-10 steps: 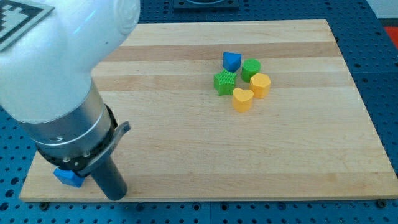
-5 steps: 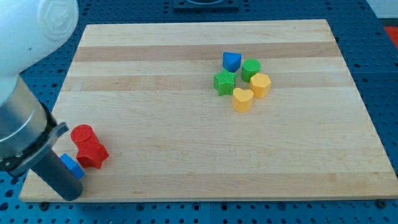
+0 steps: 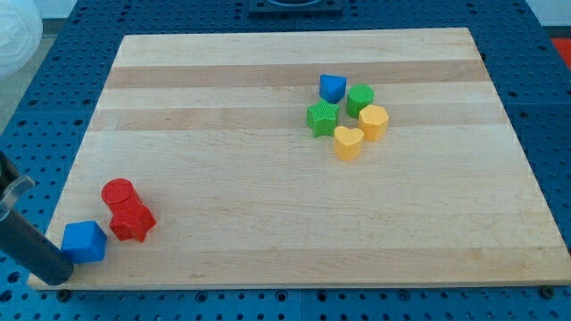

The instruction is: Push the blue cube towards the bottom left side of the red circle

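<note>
The blue cube (image 3: pixel 84 242) sat at the near left corner of the pale wooden board (image 3: pixel 268 223), down-left of the red circle (image 3: pixel 118 193) and just left of a second red block (image 3: pixel 133 221) touching that circle. My tip (image 3: pixel 56 278) rested just left of and nearer than the cube, holding nothing. Far right clustered a blue block (image 3: pixel 333 87), green round block (image 3: pixel 360 98), green star (image 3: pixel 322 117), yellow block (image 3: pixel 374 121) and yellow heart (image 3: pixel 348 142). I read no writing anywhere.

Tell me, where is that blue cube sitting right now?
The blue cube sits in the board's bottom-left corner of the view, just below and left of the red circle and beside another red block, with my tip at its lower left.
</note>
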You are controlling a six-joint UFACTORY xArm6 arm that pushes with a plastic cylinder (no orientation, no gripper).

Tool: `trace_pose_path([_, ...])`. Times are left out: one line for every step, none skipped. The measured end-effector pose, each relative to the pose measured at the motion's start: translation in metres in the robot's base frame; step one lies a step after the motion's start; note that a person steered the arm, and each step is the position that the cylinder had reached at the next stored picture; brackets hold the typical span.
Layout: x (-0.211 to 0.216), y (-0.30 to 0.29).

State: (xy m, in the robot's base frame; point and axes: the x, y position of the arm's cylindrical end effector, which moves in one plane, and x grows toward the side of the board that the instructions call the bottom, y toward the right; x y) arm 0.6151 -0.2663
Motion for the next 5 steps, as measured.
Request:
trace_pose_path([-0.011, 0.004])
trace_pose_path([-0.024, 0.011])
trace_pose_path([-0.039, 0.02])
trace_pose_path([-0.056, 0.032])
trace_pose_path([-0.08, 0.047])
